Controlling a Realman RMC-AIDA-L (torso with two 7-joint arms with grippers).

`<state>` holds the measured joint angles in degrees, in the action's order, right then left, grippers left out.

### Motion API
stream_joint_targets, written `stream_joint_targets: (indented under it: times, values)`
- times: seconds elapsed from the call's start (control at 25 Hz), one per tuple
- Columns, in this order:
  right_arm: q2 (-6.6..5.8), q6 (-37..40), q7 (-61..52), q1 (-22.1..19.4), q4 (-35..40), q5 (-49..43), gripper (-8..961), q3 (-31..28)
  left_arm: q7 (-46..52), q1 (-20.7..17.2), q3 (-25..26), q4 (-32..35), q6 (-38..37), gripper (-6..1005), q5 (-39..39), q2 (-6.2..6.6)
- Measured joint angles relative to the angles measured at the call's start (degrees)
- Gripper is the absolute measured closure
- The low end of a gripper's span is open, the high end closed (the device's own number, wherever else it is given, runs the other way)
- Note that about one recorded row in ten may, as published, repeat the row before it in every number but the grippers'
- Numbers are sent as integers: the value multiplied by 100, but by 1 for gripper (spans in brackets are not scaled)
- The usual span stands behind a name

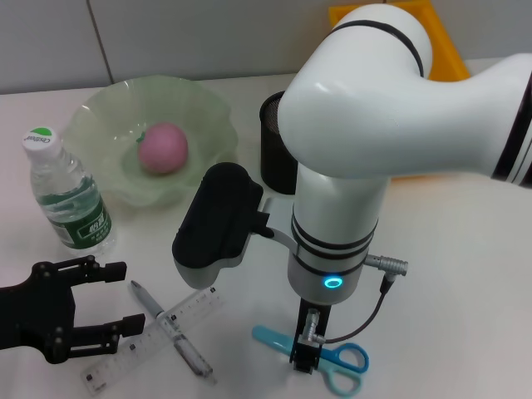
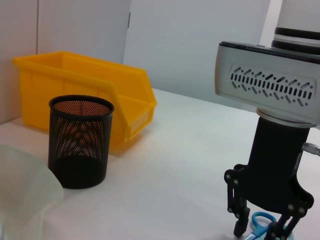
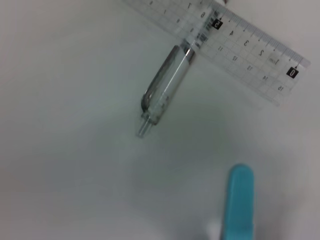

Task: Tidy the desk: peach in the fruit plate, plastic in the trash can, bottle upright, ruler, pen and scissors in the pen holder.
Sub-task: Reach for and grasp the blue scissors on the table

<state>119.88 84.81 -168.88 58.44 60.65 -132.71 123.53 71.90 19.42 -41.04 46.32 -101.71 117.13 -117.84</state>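
Right gripper, jaws open astride the scissors; an off-centre close could skid them away, while the open-jawed left gripper idles near-left.

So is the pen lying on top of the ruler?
Touching. In the head view the pen lies crosswise over the ruler, and the right wrist view shows its body overlapping the ruler's edge with no gap.

The ruler is clear plastic, crossed by a clear-barrelled pen. Beyond the right gripper, the pen holder is black metal mesh. The fruit plate looks like frosted, translucent green.
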Motion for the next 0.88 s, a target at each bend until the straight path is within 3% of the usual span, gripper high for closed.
stream_joint_targets:
  times: [0.24, 0.88]
  values:
    - [0, 0, -12, 0, 2, 0, 589, 6, -10, -9, -5, 0, -5, 217, 3, -9]
    - [0, 7, -19, 8, -13, 0, 620, 52, 4, -4, -9, 0, -6, 216, 3, -11]
